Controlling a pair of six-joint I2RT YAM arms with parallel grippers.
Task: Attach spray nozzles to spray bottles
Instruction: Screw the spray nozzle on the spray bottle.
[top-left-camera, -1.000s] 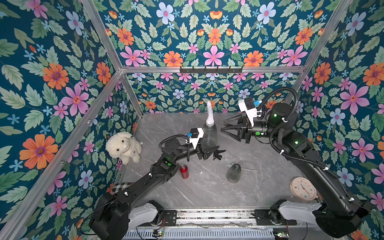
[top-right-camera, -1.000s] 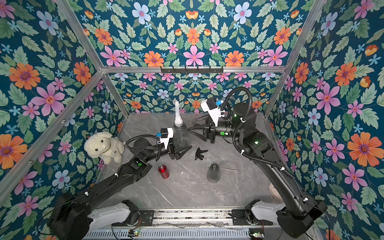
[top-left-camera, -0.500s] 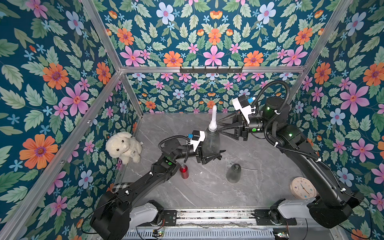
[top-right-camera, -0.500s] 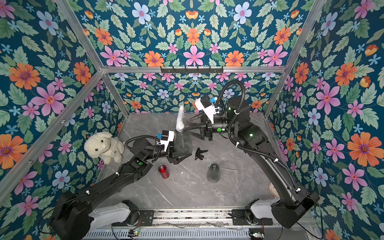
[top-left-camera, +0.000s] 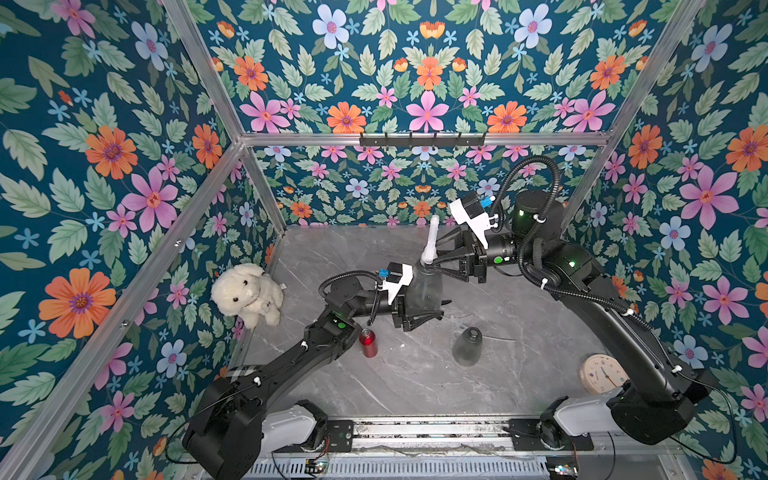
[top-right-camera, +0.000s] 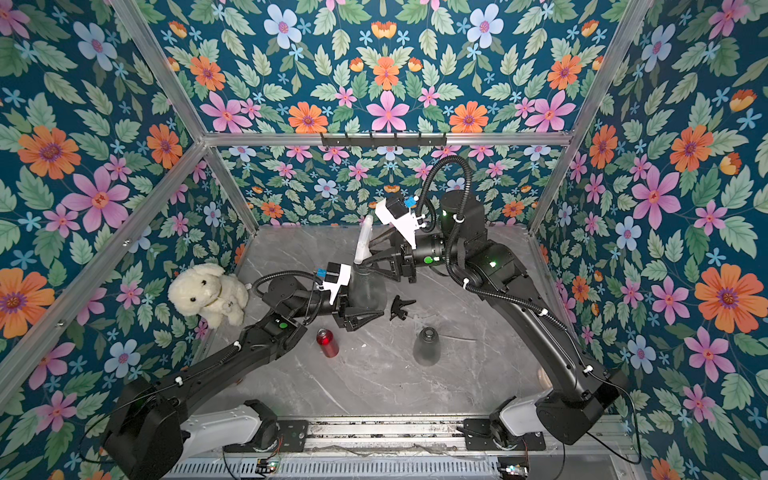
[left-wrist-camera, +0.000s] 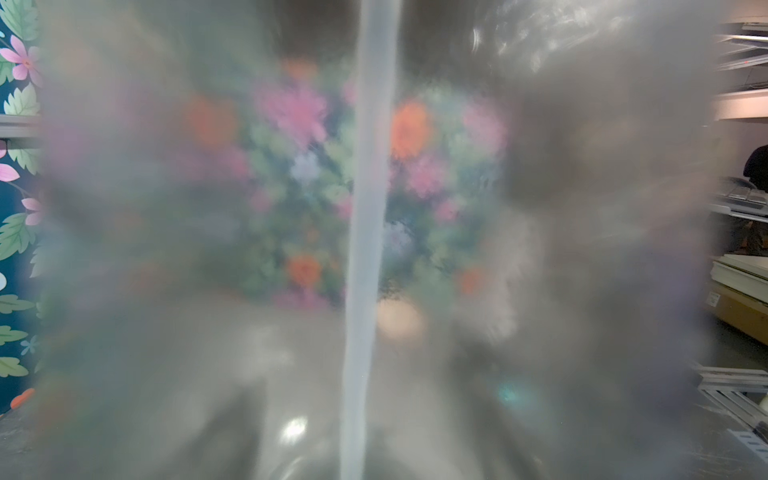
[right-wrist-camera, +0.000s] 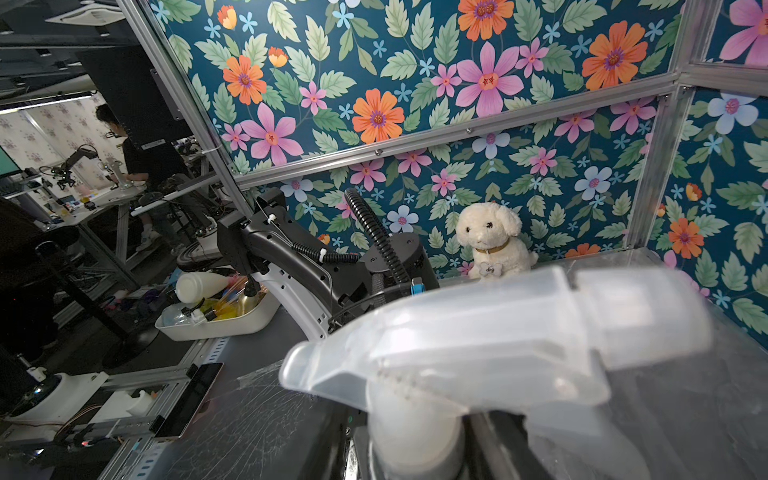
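My left gripper (top-left-camera: 428, 297) is shut on a smoky-grey spray bottle (top-left-camera: 424, 286), which is held upright above mid-table. A whitish spray nozzle (top-left-camera: 432, 237) sits in the bottle's neck. My right gripper (top-left-camera: 432, 258) is closing on the nozzle's collar (right-wrist-camera: 415, 436) from the right. In the left wrist view the bottle wall (left-wrist-camera: 208, 249) fills the picture, and the dip tube (left-wrist-camera: 365, 208) runs down inside it. A second grey bottle (top-left-camera: 467, 345) and a red bottle (top-left-camera: 368, 343) stand free. A black nozzle (top-right-camera: 401, 305) lies beside the left gripper's fingers.
A white plush dog (top-left-camera: 247, 293) sits at the left wall. A round clock (top-left-camera: 602, 374) lies at the front right, by the right arm's base. A faint translucent nozzle with a thin tube (top-right-camera: 457, 337) lies near the second grey bottle. Flowered walls enclose three sides.
My right gripper, open and off to the right a second ago, has moved left to the nozzle and is closing on its collar. The left gripper keeps its hold on the bottle.
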